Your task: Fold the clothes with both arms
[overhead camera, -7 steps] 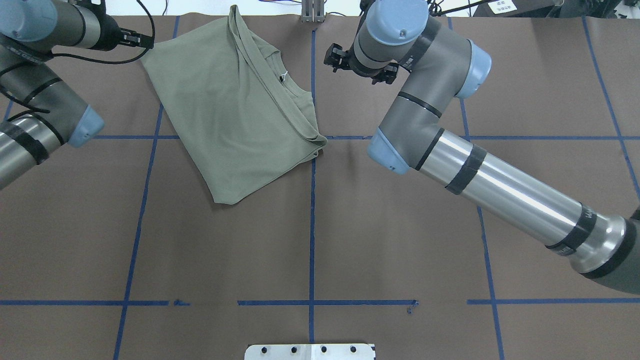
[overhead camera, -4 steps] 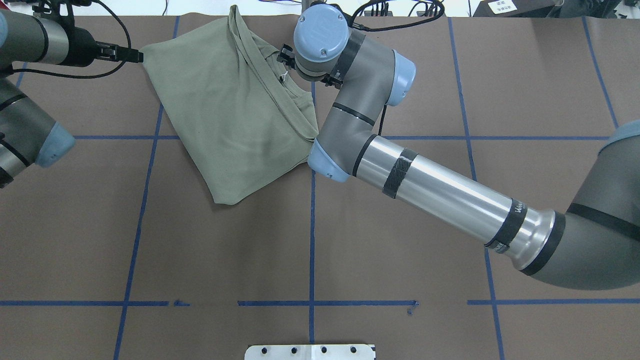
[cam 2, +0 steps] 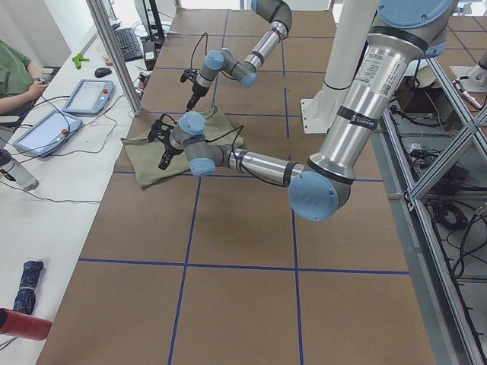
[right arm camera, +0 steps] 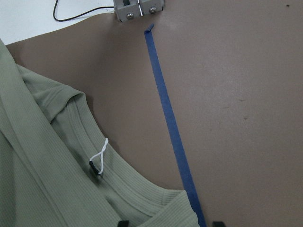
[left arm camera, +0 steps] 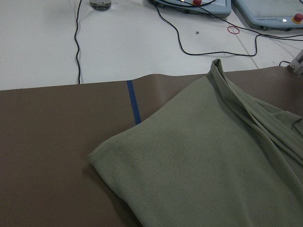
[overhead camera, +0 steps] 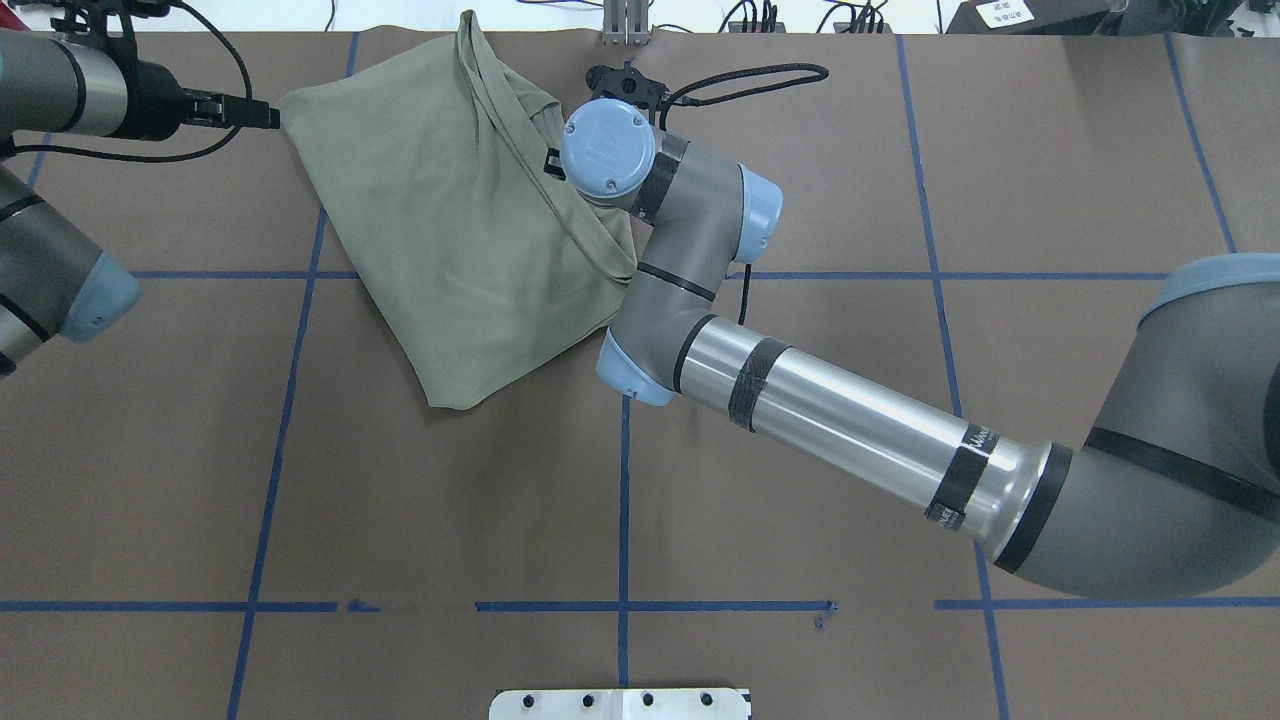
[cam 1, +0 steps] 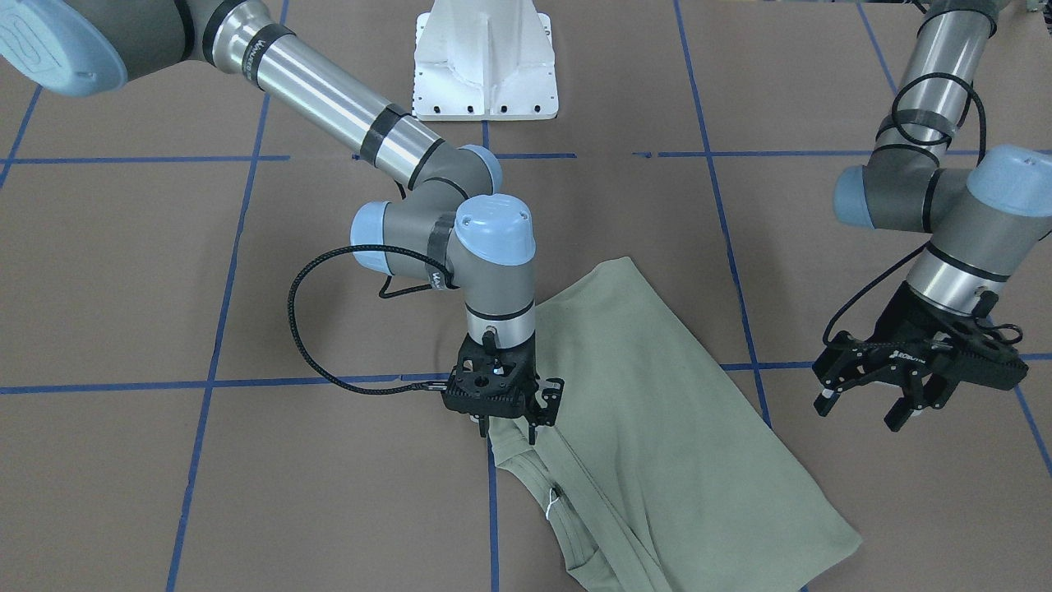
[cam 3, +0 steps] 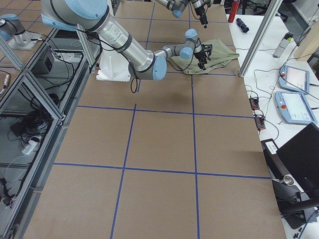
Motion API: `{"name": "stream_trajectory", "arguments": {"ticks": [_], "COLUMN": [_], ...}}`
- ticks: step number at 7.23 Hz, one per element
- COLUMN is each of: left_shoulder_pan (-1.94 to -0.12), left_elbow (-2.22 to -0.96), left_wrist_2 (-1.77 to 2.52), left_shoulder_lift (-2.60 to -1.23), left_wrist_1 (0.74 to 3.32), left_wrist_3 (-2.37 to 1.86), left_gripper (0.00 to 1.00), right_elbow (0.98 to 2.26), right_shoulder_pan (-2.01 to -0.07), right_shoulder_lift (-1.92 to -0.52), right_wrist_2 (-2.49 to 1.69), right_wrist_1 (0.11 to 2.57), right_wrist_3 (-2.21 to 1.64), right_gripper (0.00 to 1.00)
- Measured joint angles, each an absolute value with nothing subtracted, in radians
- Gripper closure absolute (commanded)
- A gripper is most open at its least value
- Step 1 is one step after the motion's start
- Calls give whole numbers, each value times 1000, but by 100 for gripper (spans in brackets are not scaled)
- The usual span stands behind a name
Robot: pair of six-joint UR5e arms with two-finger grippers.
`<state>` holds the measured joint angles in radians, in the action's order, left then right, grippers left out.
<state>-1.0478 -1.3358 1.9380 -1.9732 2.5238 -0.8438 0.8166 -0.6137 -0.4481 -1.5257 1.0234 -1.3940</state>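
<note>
The sage-green shirt [overhead camera: 450, 230] lies folded at the table's far side, left of centre, its round neck and white label [right arm camera: 99, 153] toward the middle tape line. My right gripper [cam 1: 509, 429] points down at a slant over the neck edge of the shirt [cam 1: 657, 427]. It is open, and in its wrist view the two fingertips [right arm camera: 123, 222] stand apart at either side of the shirt's edge [right arm camera: 38, 179]. In the overhead view the right wrist [overhead camera: 605, 150] hides it. My left gripper [cam 1: 863, 411] hovers open, holding nothing, just off the shirt's outer corner [left arm camera: 94, 156].
Blue tape lines [overhead camera: 624, 500] grid the brown table. The white pedestal base [cam 1: 485, 66] stands at the robot's side. A metal bracket [right arm camera: 139, 8] sits at the far edge. Beyond it is a white desk with tablets [left arm camera: 189, 4] and cables. A person's arm [cam 2: 15, 76] rests there.
My right arm has swung left from beside the shirt to above its neck and lowered. My left gripper has drawn back a little from the shirt's corner.
</note>
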Motion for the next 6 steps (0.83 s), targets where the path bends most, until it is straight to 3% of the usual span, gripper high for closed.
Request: {"name": "stream_trajectory", "arguments": {"ticks": [4,6], "left_shoulder_pan": [-1045,-1043], "left_elbow": [-1335,-1335], "left_wrist_2": [1938,1939], "left_shoulder_lift": [-1967,-1967], "left_wrist_1": [2525,2525], "left_wrist_3": [-844,-844], "left_gripper": [0,0], "right_elbow": [794,793], "right_shoulder_pan": [-596,-588], "right_shoulder_lift": [-451,-453], "right_wrist_2": [-1500,-1492], "right_wrist_1": [1022,1022], "right_wrist_3": [-1339,-1338], "right_gripper": [34,41]}}
